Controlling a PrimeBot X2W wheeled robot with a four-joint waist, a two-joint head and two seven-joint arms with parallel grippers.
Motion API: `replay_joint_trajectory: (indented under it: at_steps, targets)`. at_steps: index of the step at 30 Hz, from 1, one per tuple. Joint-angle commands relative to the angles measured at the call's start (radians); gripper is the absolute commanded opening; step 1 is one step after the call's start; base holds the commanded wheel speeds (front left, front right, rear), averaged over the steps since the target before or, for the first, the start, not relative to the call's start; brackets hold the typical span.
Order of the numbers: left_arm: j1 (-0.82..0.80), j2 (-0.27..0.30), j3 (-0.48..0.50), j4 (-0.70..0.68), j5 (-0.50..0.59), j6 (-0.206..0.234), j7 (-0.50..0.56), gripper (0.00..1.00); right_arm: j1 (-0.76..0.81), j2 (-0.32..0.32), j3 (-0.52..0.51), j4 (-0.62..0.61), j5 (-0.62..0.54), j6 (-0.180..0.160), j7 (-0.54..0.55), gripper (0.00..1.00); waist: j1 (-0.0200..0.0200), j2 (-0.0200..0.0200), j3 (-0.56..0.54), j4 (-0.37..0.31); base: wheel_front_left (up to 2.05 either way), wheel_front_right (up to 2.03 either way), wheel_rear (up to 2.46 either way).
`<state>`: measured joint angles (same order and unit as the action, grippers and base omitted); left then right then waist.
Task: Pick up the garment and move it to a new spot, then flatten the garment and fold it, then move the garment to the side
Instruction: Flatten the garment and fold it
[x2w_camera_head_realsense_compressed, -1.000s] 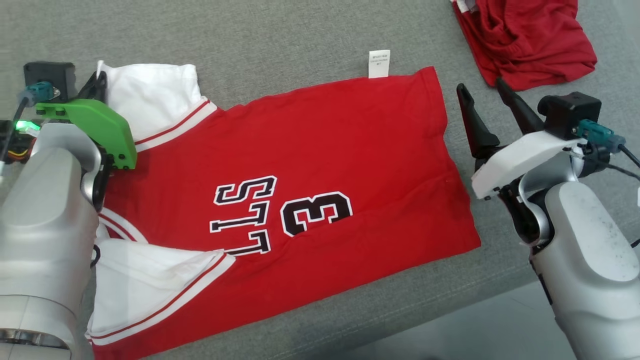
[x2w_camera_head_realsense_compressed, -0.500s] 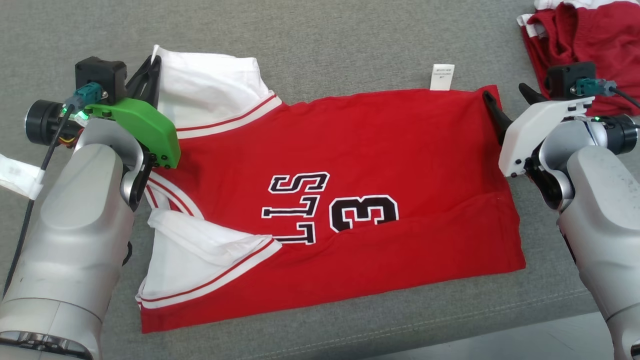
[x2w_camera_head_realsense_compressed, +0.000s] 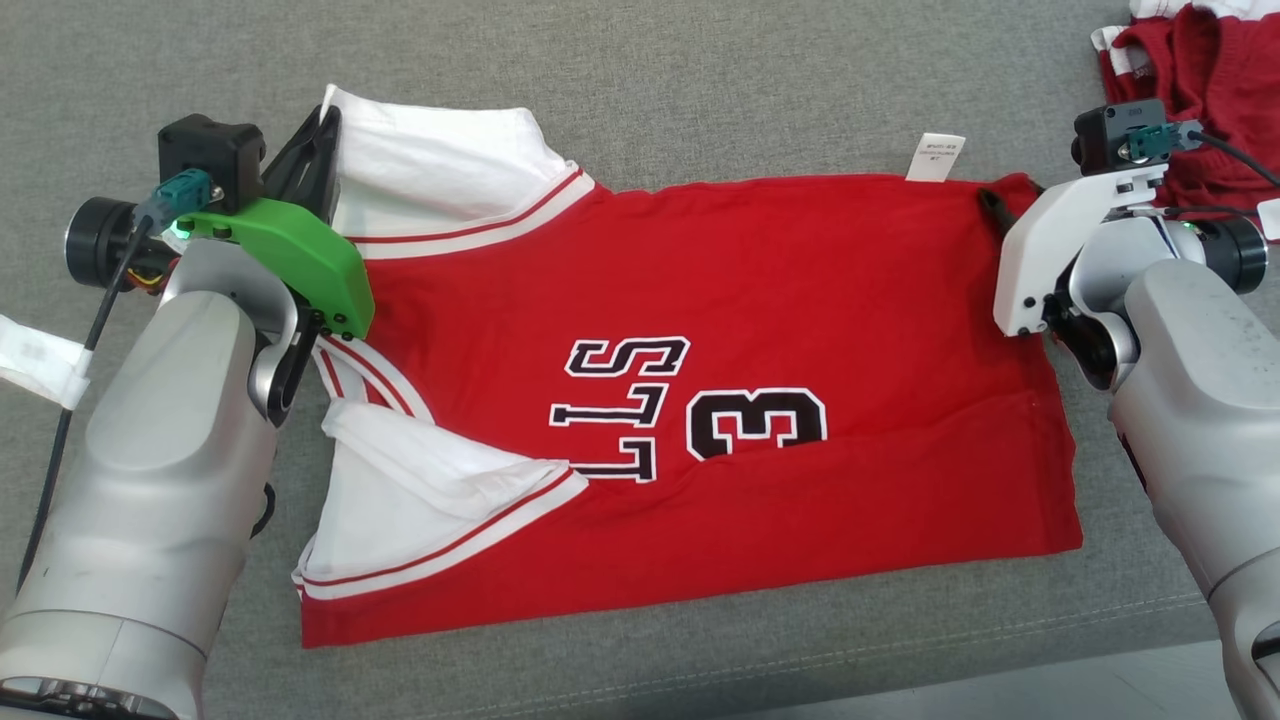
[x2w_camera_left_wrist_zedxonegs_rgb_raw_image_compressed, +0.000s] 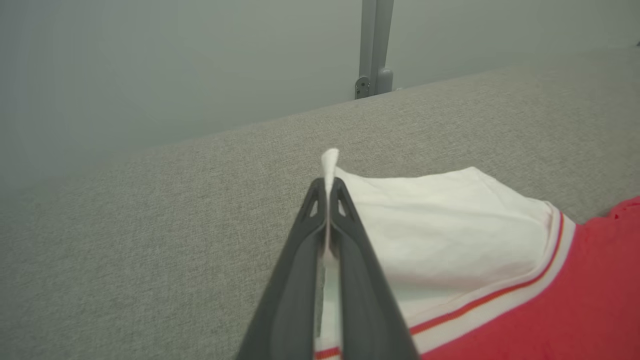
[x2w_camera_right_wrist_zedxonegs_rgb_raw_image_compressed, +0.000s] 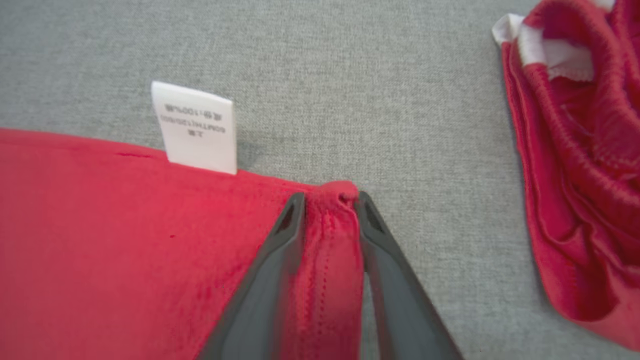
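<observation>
grey woven couch fabric (x2w_camera_head_realsense_compressed: 700, 80) underneath everything. left gripper (x2w_camera_left_wrist_zedxonegs_rgb_raw_image_compressed: 327, 187) clamped flat on the tip of the white sleeve (x2w_camera_left_wrist_zedxonegs_rgb_raw_image_compressed: 440, 220), a tuft poking out past the fingertips. right gripper (x2w_camera_right_wrist_zedxonegs_rgb_raw_image_compressed: 327, 200) astride the far hem corner (x2w_camera_right_wrist_zedxonegs_rgb_raw_image_compressed: 337, 192), red cloth bunched between jaws part-way apart; cannot tell whether pinched firm or merely straddled. outward from there: garment (x2w_camera_head_realsense_compressed: 750, 280) spread flat between the two, long axis running gripper to gripper, body lying back toward both wrists. care label (x2w_camera_right_wrist_zedxonegs_rgb_raw_image_compressed: 195, 127) just left of the right fingers, crumpled red clothing (x2w_camera_right_wrist_zedxonegs_rgb_raw_image_compressed: 575, 150) well off to their right. probably next: both ends lifted together, neither arm nearer than the other.
</observation>
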<state>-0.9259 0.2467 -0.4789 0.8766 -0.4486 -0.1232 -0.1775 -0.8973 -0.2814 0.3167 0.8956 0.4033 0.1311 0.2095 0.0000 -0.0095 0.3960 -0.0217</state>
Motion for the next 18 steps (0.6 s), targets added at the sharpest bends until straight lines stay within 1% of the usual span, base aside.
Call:
replay_joint_trajectory:
  at_steps: [1, 2, 3, 7, 13, 18]
  targets:
    - [0.014, 0.008, 0.002, -0.003, -0.008, 0.004, -0.002, 0.0, 0.0, -0.002, 0.005, 0.011, 0.003, -0.001, -0.001, 0.32, 0.0, 0.0095, -0.001, 0.0, 0.0, 0.0, 0.0]
    - [0.016, 0.009, 0.002, -0.008, -0.011, 0.006, -0.001, 0.0, -0.003, -0.003, 0.009, 0.017, 0.006, -0.001, -0.006, 0.2, 0.0, 0.0095, -0.002, 0.0, 0.0, 0.0, 0.0]
    - [0.016, 0.011, 0.003, -0.013, -0.012, 0.008, 0.001, 0.0, -0.006, -0.004, 0.012, 0.02, 0.008, -0.001, -0.015, 0.0, 0.0, 0.0095, -0.003, 0.0, 0.0, 0.0, 0.0]
    - [0.028, 0.021, 0.009, -0.034, -0.023, 0.013, -0.006, 0.0, -0.028, -0.004, 0.01, 0.033, 0.014, -0.001, -0.079, 0.0, 0.0, 0.0095, -0.01, -0.001, 0.0, 0.0, 0.0]
    - [0.056, 0.04, 0.039, -0.081, -0.049, 0.027, -0.029, 0.0, -0.052, -0.012, -0.019, 0.066, 0.003, -0.001, -0.208, 0.0, 0.0, 0.0095, -0.036, -0.002, 0.0, 0.0, 0.0]
    - [0.11, 0.064, 0.071, -0.148, -0.08, 0.042, -0.047, 0.0, -0.032, 0.005, -0.008, 0.08, 0.022, -0.001, -0.291, 0.0, 0.0, 0.0095, -0.062, -0.003, 0.0, 0.0, 0.0]
